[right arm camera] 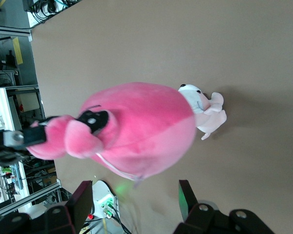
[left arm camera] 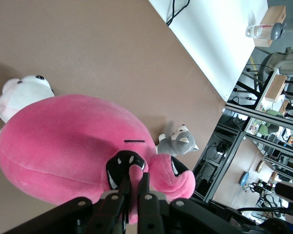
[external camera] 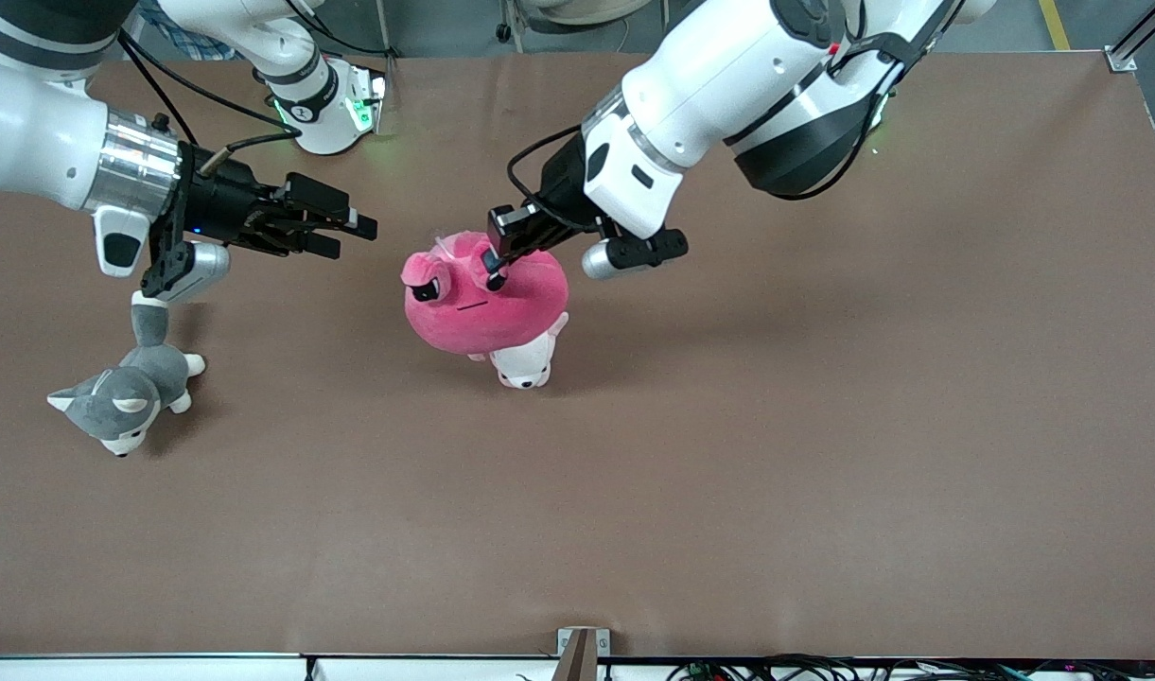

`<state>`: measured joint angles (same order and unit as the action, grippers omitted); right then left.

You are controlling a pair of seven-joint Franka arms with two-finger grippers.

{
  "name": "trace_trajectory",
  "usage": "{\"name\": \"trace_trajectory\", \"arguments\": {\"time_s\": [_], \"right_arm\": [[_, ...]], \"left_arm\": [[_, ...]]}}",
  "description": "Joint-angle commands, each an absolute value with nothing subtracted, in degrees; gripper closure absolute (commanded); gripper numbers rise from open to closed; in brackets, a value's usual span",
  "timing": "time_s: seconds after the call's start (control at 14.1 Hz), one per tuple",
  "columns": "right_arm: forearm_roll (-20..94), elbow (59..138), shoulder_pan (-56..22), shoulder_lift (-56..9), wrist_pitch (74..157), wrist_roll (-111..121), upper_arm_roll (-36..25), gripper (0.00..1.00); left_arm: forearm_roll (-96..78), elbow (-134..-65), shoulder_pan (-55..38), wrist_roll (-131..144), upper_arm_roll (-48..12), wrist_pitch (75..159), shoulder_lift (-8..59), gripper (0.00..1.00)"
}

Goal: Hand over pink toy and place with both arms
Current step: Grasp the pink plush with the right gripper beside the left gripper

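While the left gripper (external camera: 495,268) has its fingers pinched tight on a fold of plush between the eyes of the pink toy (external camera: 482,301), the toy hangs from it over the middle of the table (external camera: 823,426); you can see the same pinch up close in the left wrist view, both fingers (left arm camera: 145,187) pressed together with pink fabric squeezed between them; right under the toy, partly covered by it, a small white plush (external camera: 525,362) lies on the table, head sticking out toward the front camera; the right gripper (external camera: 345,230) hovers beside the toy, toward the right arm's end, fingers spread apart and holding nothing, pointed at the toy but not touching it; a grey dog (external camera: 128,388) lies on the table below that arm's wrist, well apart from the toy.
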<state>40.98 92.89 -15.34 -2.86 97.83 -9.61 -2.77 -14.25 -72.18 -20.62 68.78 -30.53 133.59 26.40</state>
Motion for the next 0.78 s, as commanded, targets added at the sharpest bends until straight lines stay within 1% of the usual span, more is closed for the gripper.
{"name": "trace_trajectory", "arguments": {"time_s": [0.0,0.35,0.49,0.71], "right_arm": [[42.01,89.57,-17.05,-4.74,97.73,-13.88,-3.25,0.21],[41.84,88.68,-18.10,-6.50,98.00,-13.89,-3.25,0.21],[41.31,88.77,-18.63,-6.94,100.89,-13.80,-3.25,0.20],[41.40,88.77,-18.98,-7.91,101.25,-13.89,-3.25,0.20]], "left_arm": [[-15.21,-70.14,-22.06,69.87,-30.24,134.12,27.77,1.00],[-15.21,-70.14,-23.37,71.10,-30.24,135.53,28.21,1.00],[-15.21,-70.14,-23.38,71.19,-30.23,135.53,28.21,1.00],[-15.21,-70.14,-23.47,71.19,-30.32,135.53,28.13,1.00]]}}
